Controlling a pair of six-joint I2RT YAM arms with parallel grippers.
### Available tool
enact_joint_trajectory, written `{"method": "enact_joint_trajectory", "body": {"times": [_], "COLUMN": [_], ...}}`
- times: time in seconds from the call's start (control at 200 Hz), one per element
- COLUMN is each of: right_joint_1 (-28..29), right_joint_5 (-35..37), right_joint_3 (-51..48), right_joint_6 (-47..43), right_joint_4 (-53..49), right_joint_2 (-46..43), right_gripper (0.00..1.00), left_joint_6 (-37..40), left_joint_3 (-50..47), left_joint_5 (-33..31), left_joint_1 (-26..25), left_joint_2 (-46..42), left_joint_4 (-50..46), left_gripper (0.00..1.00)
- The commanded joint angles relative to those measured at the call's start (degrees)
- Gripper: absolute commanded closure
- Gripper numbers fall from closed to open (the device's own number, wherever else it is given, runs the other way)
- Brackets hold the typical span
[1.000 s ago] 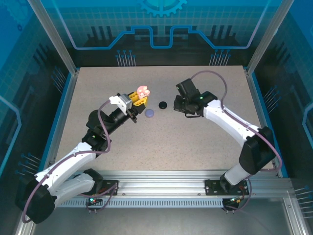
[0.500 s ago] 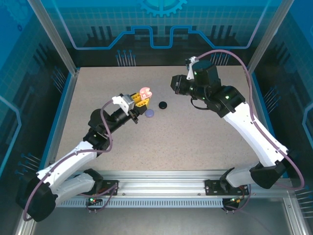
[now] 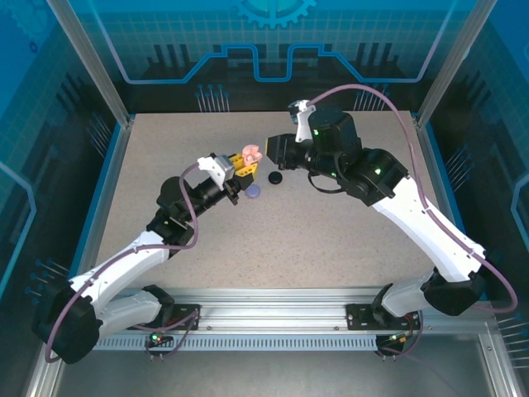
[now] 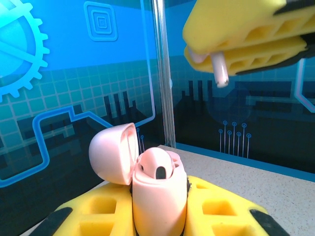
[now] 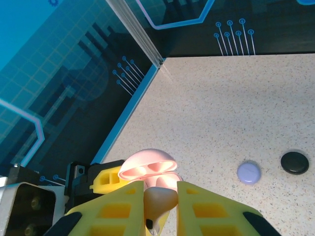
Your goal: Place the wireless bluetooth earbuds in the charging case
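My left gripper (image 3: 240, 169) (image 4: 160, 216) is shut on a pink charging case (image 3: 246, 153) (image 4: 157, 196) and holds it upright above the table with its lid (image 4: 112, 152) swung open. One pinkish-beige earbud (image 4: 158, 164) sits in the case. My right gripper (image 3: 266, 152) (image 5: 160, 209) is shut on a second pinkish-beige earbud (image 5: 160, 199) (image 4: 220, 71), stem pointing down. It hangs just above and to the right of the open case (image 5: 147, 164), apart from it.
A closed round black case (image 3: 275, 178) (image 5: 295, 162) and a closed lilac one (image 3: 253, 192) (image 5: 248, 173) lie on the speckled table below the grippers. Blue glass walls and metal posts stand round the table.
My right arm has risen and swung left, bringing its earbud over the case. The left gripper has shifted a little to the right with the case.
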Motion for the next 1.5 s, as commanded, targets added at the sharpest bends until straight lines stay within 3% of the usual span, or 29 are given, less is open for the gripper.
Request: {"method": "enact_joint_trajectory", "body": {"times": [0.0, 1.496], "right_joint_1": [1.53, 3.15], "right_joint_5": [2.04, 3.16], "right_joint_3": [1.80, 0.48], "right_joint_6": [-1.69, -4.63], "right_joint_4": [-1.29, -0.35], "right_joint_2": [1.31, 5.23], "right_gripper": [0.81, 0.85], "left_joint_6": [0.16, -0.02], "left_joint_3": [2.08, 2.45], "left_joint_5": [1.33, 0.33], "left_joint_1": [-0.39, -1.31], "left_joint_2": [0.20, 0.07], "left_joint_4": [1.78, 1.53], "left_gripper": [1.00, 1.00]}}
